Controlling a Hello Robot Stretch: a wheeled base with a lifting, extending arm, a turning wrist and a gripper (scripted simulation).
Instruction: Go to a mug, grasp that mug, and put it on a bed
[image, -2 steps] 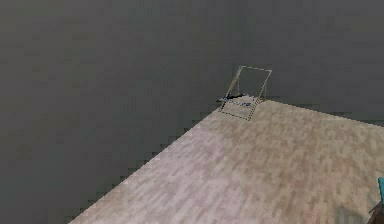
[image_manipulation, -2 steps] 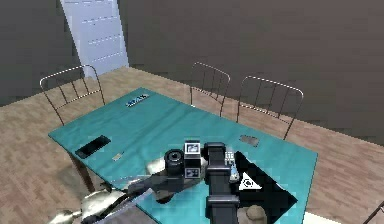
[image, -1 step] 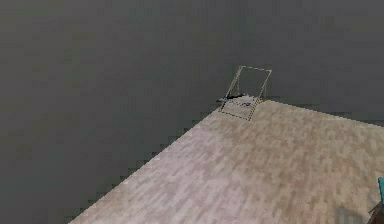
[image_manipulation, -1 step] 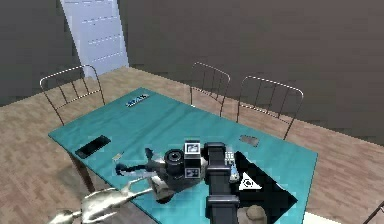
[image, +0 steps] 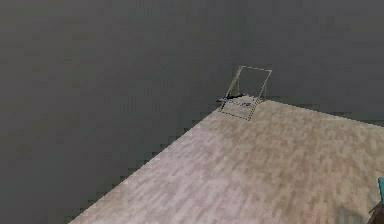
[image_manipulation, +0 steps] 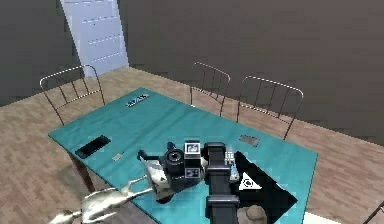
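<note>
My arm rises from the arm side view's bottom edge over a teal table (image_manipulation: 190, 120). The gripper (image_manipulation: 152, 158) has its dark body above the table's near part, fingers toward the left. A long, pale, shiny, branching thing (image_manipulation: 158, 182) reaches from the gripper down and to the left, past the table's near edge; its shape is too vague to name as a mug. I cannot tell whether the gripper holds anything.
On the table lie a black flat slab (image_manipulation: 93, 147), a small blue item (image_manipulation: 135, 100) and a dark piece (image_manipulation: 247, 140). Metal chairs (image_manipulation: 70, 85) (image_manipulation: 265, 100) ring it, with a white door (image_manipulation: 100, 35) behind. In the forward view, a wire frame (image: 248, 95) leans against a dark wall, across bare floor.
</note>
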